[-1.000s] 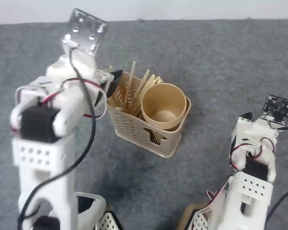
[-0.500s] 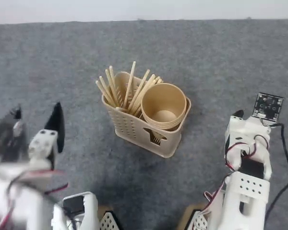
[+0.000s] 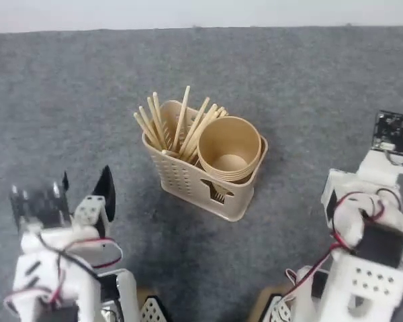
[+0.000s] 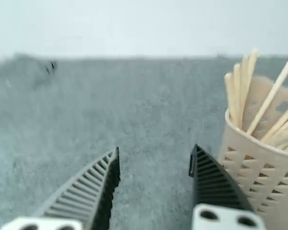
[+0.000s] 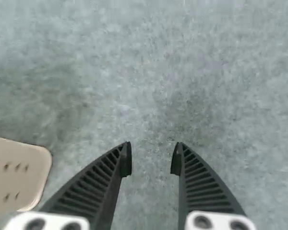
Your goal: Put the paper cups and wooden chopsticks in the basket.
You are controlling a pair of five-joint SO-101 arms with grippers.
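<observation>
Beige perforated plastic basket (image 3: 201, 184) sits between the grippers, holding stacked tan paper cups (image 3: 230, 144) and wooden chopsticks (image 3: 178, 127). Left gripper (image 4: 153, 153) and right gripper (image 5: 151, 151) gape empty, apart from it. Probably nothing left to load.

1. A robotics lab bench: two white plastic robot arms (image 3: 363, 268) with bare red and black wires (image 3: 97, 245) stand side by side.
2. A grey felt-like mat (image 3: 289, 80) spreads under them, up to a plain pale wall (image 3: 188, 12).

Stacked paper cups (image 3: 229, 151) and wooden chopsticks (image 3: 182, 121) stand in the beige basket (image 3: 188, 178).
</observation>
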